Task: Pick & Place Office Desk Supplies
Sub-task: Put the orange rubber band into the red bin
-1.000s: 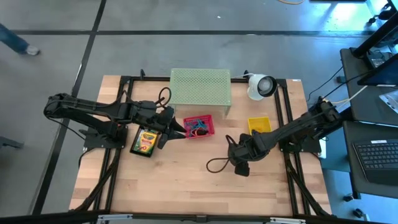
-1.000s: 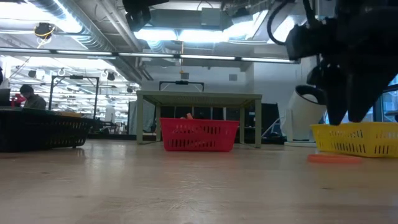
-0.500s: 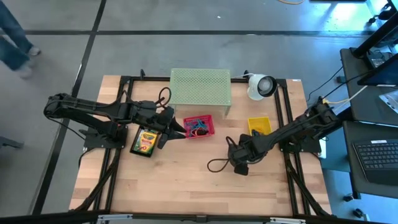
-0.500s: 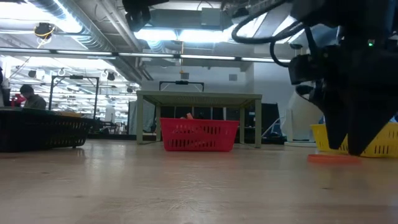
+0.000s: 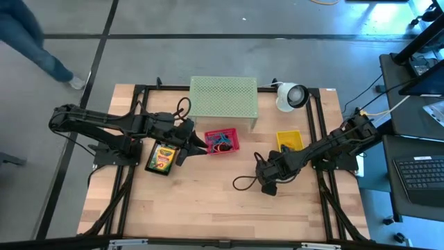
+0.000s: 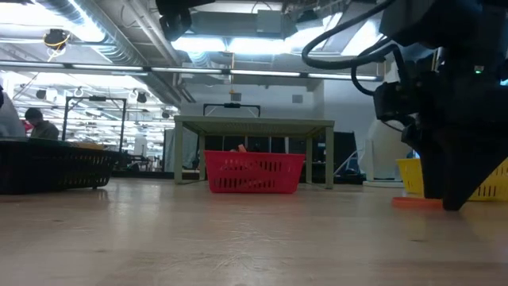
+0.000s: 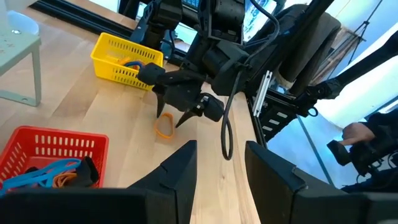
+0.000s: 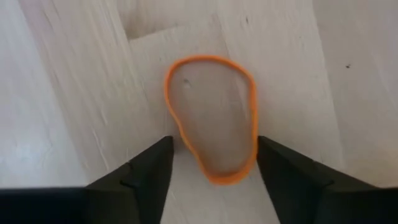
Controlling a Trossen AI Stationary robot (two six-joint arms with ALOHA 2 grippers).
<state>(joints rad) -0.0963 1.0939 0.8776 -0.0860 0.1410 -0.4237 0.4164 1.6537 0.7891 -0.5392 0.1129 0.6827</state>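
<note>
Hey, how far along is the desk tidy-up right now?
Done: rubber bands already lie in the red basket, and some items sit in the yellow basket. In hand: the right gripper is open, touching an orange rubber band on the table. Left: that band, and the crayon box beside the left gripper, which is open and holding nothing.

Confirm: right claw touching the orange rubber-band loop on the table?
Touching. Right wrist view shows the open right claw fingers straddling the orange rubber-band loop, one fingertip against its edge.
</note>
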